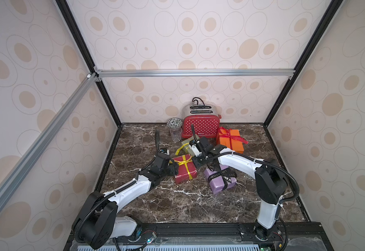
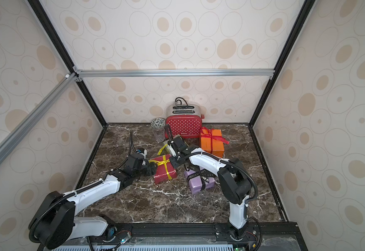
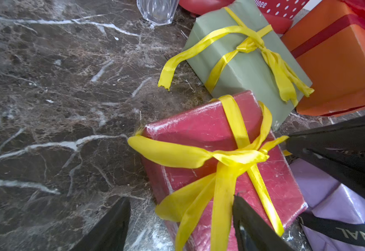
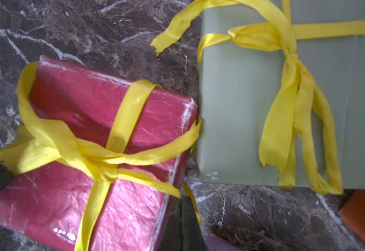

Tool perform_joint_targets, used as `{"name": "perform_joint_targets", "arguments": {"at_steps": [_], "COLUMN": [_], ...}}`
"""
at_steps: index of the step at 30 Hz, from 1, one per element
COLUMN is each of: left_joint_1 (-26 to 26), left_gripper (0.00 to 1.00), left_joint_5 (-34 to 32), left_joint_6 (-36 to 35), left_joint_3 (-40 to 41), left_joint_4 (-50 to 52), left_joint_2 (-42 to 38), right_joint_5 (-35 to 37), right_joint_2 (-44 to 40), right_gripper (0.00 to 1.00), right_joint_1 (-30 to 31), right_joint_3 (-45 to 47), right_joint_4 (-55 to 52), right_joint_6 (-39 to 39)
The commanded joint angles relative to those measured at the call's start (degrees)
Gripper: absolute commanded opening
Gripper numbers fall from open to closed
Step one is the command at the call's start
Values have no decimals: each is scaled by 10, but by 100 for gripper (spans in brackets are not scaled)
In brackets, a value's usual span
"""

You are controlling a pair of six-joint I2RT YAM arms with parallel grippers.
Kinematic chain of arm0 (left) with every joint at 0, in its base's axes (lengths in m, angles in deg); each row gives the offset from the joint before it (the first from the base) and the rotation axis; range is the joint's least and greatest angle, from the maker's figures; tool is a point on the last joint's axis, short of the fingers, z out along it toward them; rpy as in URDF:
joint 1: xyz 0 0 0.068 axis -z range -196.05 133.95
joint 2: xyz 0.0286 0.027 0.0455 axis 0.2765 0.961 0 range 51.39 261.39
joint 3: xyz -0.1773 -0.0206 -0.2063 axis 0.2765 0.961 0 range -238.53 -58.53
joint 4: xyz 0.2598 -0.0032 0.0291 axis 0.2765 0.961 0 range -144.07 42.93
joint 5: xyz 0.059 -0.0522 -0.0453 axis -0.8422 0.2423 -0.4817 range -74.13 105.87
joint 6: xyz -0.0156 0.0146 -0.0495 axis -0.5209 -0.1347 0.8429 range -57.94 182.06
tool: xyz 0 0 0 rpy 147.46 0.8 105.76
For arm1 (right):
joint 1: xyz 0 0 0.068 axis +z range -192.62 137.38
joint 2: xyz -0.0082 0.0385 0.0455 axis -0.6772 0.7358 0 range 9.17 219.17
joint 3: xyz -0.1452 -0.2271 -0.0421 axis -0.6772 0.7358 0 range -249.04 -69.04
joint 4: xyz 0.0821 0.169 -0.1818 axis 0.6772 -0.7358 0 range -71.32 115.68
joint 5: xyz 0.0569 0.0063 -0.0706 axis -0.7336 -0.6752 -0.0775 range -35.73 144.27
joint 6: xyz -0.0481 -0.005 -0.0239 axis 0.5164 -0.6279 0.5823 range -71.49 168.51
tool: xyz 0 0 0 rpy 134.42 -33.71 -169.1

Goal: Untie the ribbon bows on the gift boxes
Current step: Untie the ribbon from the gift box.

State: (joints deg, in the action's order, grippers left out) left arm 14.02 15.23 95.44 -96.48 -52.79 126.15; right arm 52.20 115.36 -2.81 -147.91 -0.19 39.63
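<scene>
Wrist views give what the top views cannot. The left wrist view shows the left gripper (image 3: 181, 198) with its fingers (image 3: 112, 226) spread wide. They straddle the loops of the yellow bow (image 3: 238, 158) on the dark red box (image 3: 194, 130) and hold nothing. One tail of that bow runs into the tip of the right gripper (image 3: 292, 144), whose fingers (image 4: 184, 217) are pressed together on it at the box's edge.

In both top views the dark red box lies mid-table (image 1: 177, 206) between the two grippers. The right arm hides most of the olive green box (image 1: 186, 143) behind it. The right wrist view shows that box's yellow ribbon (image 4: 285, 54) knotted, its loops hanging long.

The orange box (image 1: 231, 143) with its red bow (image 1: 229, 134) stands by the dotted toaster (image 1: 200, 127). The lilac box (image 1: 220, 184), banded in black lettered ribbon (image 1: 221, 176), lies near the right arm. A clear glass (image 1: 175, 133) and a patterned bowl (image 1: 174, 122) stand left of the toaster. What the bowl holds is too small to tell.
</scene>
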Motion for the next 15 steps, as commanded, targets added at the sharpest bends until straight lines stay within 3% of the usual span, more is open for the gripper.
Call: {"name": "perform_joint_targets", "arguments": {"at_steps": [1, 7, 15], "left_joint_1": [2, 1, 1], "left_gripper": [74, 75, 94], "left_joint_5": [-20, -25, -38], "left_joint_6": [-4, 2, 8], "left_joint_3": [-9, -9, 3], "left_joint_4": [20, 14, 16], "left_joint_2": [-8, -17, -60], "right_joint_5": [-28, -54, -83], "right_joint_2": [-27, -49, -77], "right_gripper": [0, 0, 0], "right_joint_1": [-2, -25, -44], "right_joint_3": [20, 60, 99], "right_joint_4": [12, 24, 46], "right_joint_6": [-39, -96, -157]}}
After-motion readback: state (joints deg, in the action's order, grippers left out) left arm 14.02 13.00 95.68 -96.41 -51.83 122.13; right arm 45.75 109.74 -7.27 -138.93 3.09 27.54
